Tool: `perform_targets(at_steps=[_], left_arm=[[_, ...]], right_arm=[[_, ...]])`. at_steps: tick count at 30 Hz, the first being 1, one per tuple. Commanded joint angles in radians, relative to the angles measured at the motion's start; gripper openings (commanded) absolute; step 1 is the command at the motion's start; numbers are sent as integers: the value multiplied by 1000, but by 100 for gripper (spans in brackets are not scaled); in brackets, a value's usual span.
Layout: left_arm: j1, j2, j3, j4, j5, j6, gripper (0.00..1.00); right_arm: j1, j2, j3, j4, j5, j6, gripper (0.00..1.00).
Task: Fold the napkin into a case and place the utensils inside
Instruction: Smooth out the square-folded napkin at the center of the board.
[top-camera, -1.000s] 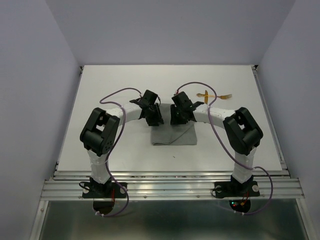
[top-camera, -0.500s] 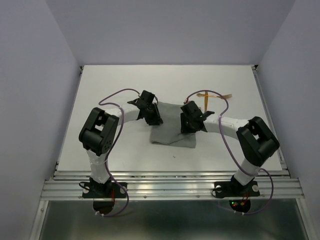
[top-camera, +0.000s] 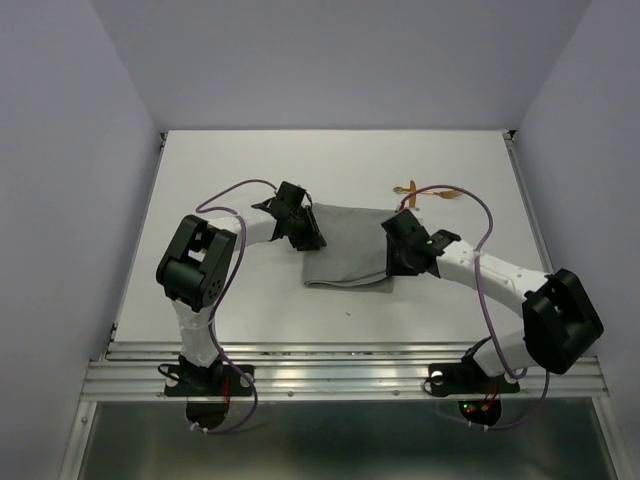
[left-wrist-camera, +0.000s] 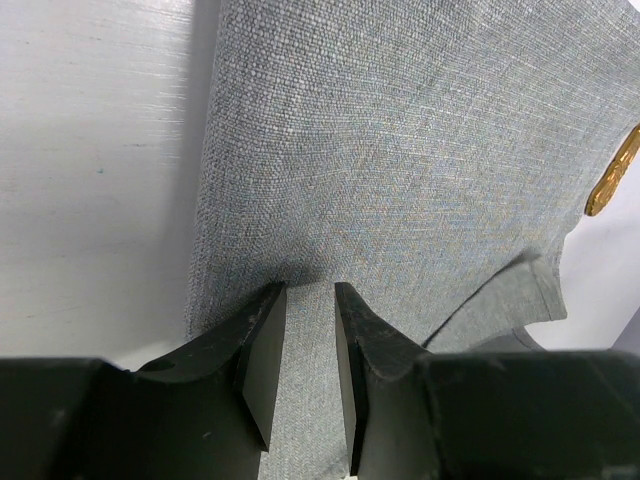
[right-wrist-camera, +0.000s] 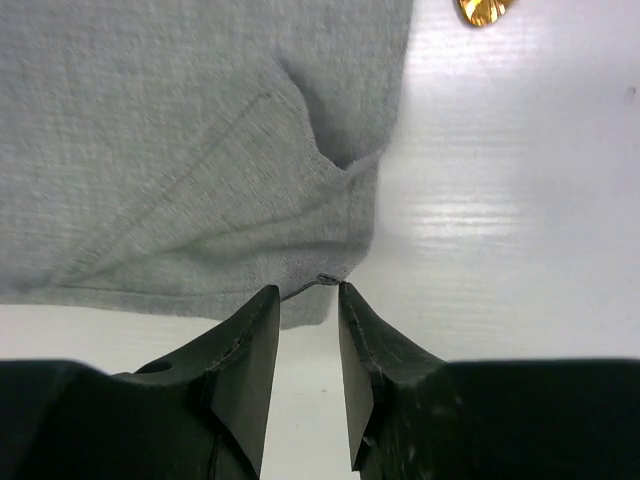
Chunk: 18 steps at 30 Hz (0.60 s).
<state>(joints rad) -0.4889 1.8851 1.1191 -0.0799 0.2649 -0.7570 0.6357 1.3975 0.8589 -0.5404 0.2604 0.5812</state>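
Napkin: grey, centre of surface. Left gripper: part open over napkin, 9 o'clock edge. Right gripper: part open at its 3 o'clock edge. Utensils: near, 1 o'clock.

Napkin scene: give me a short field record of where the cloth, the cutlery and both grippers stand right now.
napkin: grey, lying flat on the table, not yet a case
utensils: on the table beyond the napkin's far right corner, outside the cloth
left gripper: at the middle of the napkin's left edge, part open with cloth beneath its fingers
right gripper: at the napkin's right edge, tips narrowly apart at a cloth corner; grip unclear
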Motion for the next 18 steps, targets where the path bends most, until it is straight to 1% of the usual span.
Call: perform_targets(at_steps=[1,4,6,10,13,18], left_arm=[[4,31,-53,-69,-81,36,39],[4,20,-59,-70,-81,36,39],[6,8,-62,-70,-81,38,39],[4,-3,-59,-72,-78,41,39],[4,-7,-59,-77,-84,41,39],[4,-6,-67,-77,-90,36,39]], right_arm=[[2,63,138,43,31,11,36],[2,139,237,85,37,-6,36],[2,196,271,117,30,-29,37],[2,313,367,137,-36,-49,36],[2,397,376,180,-93,-50,35],[2,402,304,194,-107,-41,35]])
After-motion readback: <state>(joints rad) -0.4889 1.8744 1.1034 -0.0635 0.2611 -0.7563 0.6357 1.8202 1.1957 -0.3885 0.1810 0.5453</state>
